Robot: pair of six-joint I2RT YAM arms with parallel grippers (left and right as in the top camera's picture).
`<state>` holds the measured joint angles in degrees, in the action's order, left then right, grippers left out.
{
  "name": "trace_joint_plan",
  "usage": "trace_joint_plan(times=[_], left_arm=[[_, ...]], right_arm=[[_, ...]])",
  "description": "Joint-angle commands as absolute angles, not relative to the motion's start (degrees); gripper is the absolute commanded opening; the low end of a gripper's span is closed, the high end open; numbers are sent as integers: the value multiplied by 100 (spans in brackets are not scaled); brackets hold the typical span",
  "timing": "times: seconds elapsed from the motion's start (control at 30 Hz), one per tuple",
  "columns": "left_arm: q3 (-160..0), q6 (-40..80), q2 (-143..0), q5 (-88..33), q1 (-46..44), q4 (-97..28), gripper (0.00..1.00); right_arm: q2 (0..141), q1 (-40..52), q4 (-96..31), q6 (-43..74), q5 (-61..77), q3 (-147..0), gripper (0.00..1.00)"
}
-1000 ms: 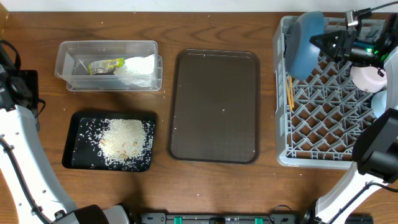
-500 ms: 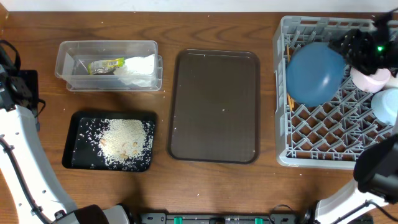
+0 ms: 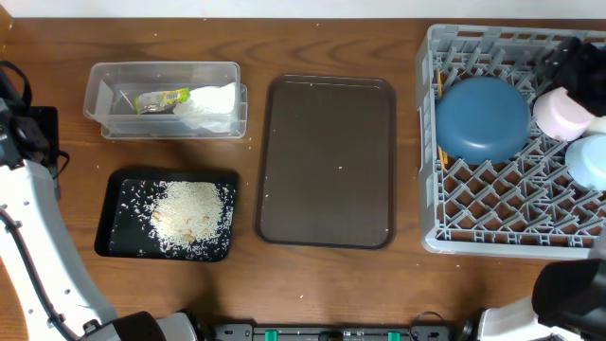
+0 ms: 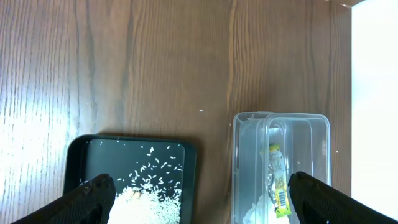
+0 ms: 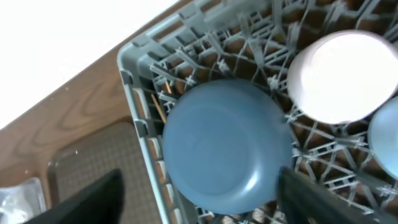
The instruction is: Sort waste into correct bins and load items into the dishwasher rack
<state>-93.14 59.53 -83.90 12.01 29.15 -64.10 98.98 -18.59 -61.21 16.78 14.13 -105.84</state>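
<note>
Right gripper (image 5: 199, 177): jaws wide, empty, above the rack. Left gripper (image 4: 200, 180): jaws wide, empty, left of the two bins.

- Rack (image 3: 492, 237): grey lattice, right side of table.
- Tray (image 3: 329, 161): brown, bare, centre.
- Clear bin (image 3: 99, 95): far left, wrapper and paper inside.
- Black bin (image 3: 114, 237): near left, rice inside.
- Bowl (image 3: 483, 118): blue, upside down in the rack's far-left part, just beside the pink cup (image 3: 561, 112). Probably rigid, fairly light, with a smooth dome that would slip between the fingers. Suggested hold: the rim, one finger under the lip.
</note>
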Motion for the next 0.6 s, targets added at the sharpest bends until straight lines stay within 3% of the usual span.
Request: trace_joint_plan(times=[0.0,0.07,0.27,0.47,0.57], left_arm=[[-9312,5894,-8423,1271,2930,-6425,92],[-9312,5896,-8423,1271,2930,-6425,92],[-9312,5896,-8423,1271,2930,-6425,92],[-9312,5894,-8423,1271,2930,-6425,92],[-9312,5896,-8423,1271,2930,-6425,92]], right_arm=[[10259,-1476,-6104,1737,897,-10558,71],[10462,-1347,-6080,1737,757,-10558,69],[11266,-1076,-6060,2001,-172,-10558,37],[11813,-1055,-6119,2034,-366,-10558,39],[11817,-1057,-6198,2038,-447,-10560,25]])
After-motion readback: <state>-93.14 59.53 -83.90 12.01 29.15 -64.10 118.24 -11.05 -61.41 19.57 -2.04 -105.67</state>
